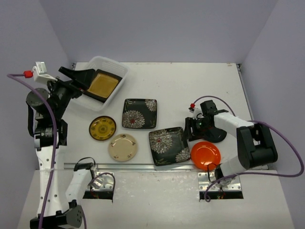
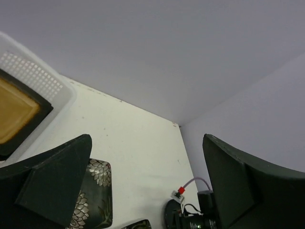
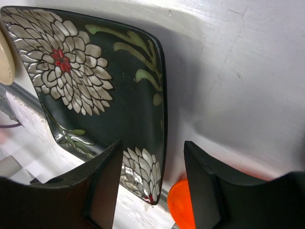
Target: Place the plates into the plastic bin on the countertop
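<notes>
Already the amber plate [image 1: 102,84] lay in the plastic bin [image 1: 107,62] at the far left corner of the countertop [image 1: 190,86]. The left gripper [image 1: 80,78] hung beside it, fingers spread wide and empty. The right gripper [image 1: 187,130] sat low, its fingers apart around the right edge of the nearer flowered plate [image 1: 167,145], with an orange plate [image 1: 206,155] close by.
</notes>
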Available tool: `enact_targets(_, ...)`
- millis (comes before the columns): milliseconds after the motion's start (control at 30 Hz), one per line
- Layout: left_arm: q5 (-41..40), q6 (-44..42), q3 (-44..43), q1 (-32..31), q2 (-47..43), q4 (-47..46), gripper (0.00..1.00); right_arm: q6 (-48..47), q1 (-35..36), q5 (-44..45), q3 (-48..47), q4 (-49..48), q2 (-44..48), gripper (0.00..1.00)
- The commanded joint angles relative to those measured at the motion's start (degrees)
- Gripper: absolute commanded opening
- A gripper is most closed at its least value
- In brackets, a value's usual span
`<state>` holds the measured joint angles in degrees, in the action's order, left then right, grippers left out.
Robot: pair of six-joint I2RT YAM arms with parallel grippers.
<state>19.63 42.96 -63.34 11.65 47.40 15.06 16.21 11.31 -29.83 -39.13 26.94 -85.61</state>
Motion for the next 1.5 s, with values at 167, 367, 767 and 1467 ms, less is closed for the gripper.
enact_targets(167, 13.41, -13.29, 10.36, -2.77, -0.57, 4.71, 1.0, -2.38, 0.22, -6.83, -2.26, -6.5, -11.62, 0.4)
enact_targets(367, 15.62, -16.34, 15.46, -5.53, -0.03, 4.54, 1.0, -0.28, -0.15, -6.85, -1.39, -9.37, -13.78, 0.0)
enact_targets(767, 20.59, -11.07, 27.14, -16.0, 2.08, -5.0, 1.0, 2.04, -0.5, -18.0, 0.42, -8.2, 4.28, 0.0)
enact_targets(1467, 13.76, -8.72, 26.78, -38.15, 21.82, -19.6, 0.38, 20.25, -0.41, -38.0, -1.89, -25.72, 12.72, 0.0)
